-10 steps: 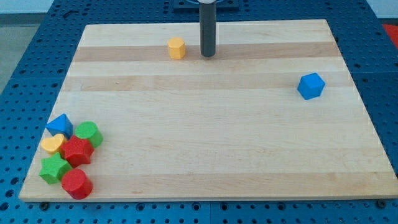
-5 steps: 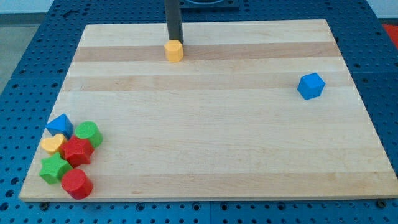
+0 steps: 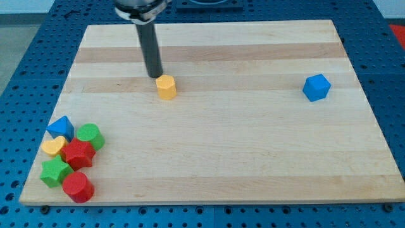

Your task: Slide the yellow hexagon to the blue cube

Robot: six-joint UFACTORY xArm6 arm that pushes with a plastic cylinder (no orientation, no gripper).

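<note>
Fingers were lacking on this arm, so nothing could spread or pinch; my tip (image 3: 154, 75) rested just above and to the left of the small yellow hexagon block (image 3: 166, 87), right beside it, possibly touching. That hexagon sat in the upper middle-left of the pale wooden table (image 3: 253, 158). Well apart, toward the view's right, lay the blue cube (image 3: 316, 87). At the lower left corner clustered a blue triangular block (image 3: 60, 126), a green cylinder (image 3: 90, 135), a yellow heart-shaped block (image 3: 54, 147), a red block (image 3: 78, 154), a green star-shaped block (image 3: 55, 171) and a red cylinder (image 3: 78, 187).
</note>
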